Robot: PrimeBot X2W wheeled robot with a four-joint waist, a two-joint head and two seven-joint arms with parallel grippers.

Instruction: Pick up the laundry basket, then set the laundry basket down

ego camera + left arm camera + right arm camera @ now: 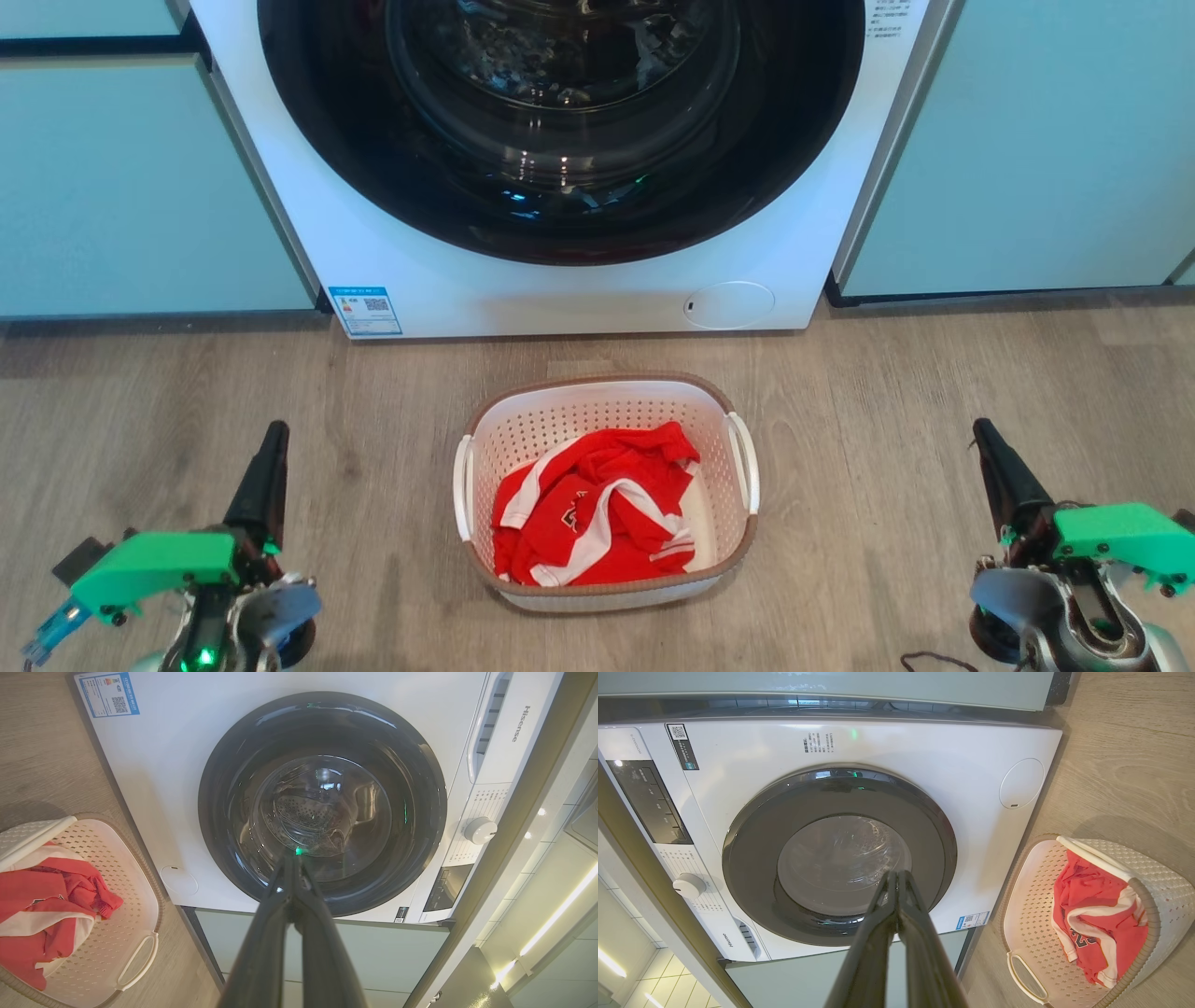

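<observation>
Fingers of left gripper (275,429) and right gripper (979,427), at 8 and 4 o'clock, pressed together, empty; laundry basket (607,411) seated on floor (887,392), pre-lift or returned.

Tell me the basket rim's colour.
The laundry basket's rim band is brown; head view shows it best.

A white front-loading washing machine (523,299) stood between pale green cabinet fronts (140,187), with a round dark glass door (560,121) and a blue label (365,311) at its lower corner. Grey-brown wood-grain floor (934,420) ran before it. Higher up, a strip light (556,924) glowed.
</observation>
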